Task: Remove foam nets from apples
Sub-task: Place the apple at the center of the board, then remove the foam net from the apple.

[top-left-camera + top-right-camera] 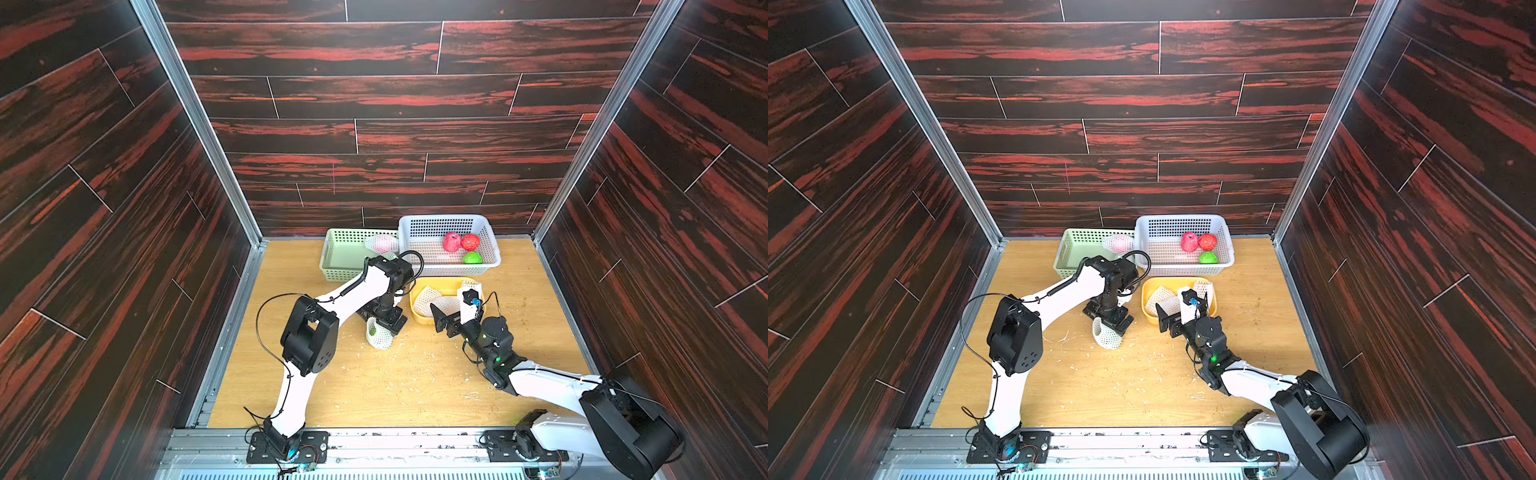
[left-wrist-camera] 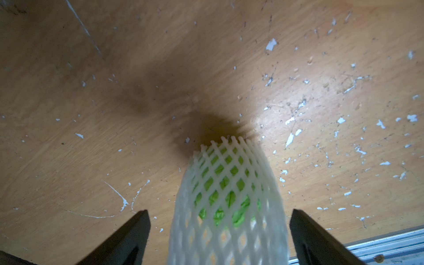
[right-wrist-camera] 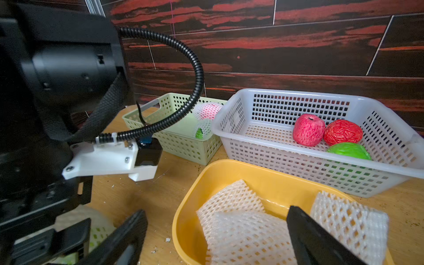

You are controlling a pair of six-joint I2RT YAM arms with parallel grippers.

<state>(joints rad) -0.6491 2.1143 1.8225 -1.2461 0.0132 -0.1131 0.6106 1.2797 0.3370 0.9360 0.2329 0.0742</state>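
A green apple in a white foam net (image 2: 229,183) stands on the wooden table (image 1: 374,386), also seen in both top views (image 1: 380,336) (image 1: 1108,336). My left gripper (image 2: 220,211) (image 1: 386,322) hangs over it, open, with a finger on either side and neither touching the net. My right gripper (image 3: 215,211) (image 1: 451,309) is open and empty at the near edge of the yellow tray (image 3: 263,181). In that tray lie three empty foam nets (image 3: 247,236) (image 3: 229,199) (image 3: 348,220). Two bare red apples (image 1: 451,242) (image 1: 470,241) and a bare green apple (image 1: 472,258) lie in the white basket (image 1: 449,218).
The green basket (image 1: 336,266) at the back holds a netted red apple (image 1: 382,243) and a second netted fruit showing green (image 3: 199,133). White scratches and chips mark the table. Dark wood walls close in on three sides, and a metal rail (image 1: 374,442) runs along the front.
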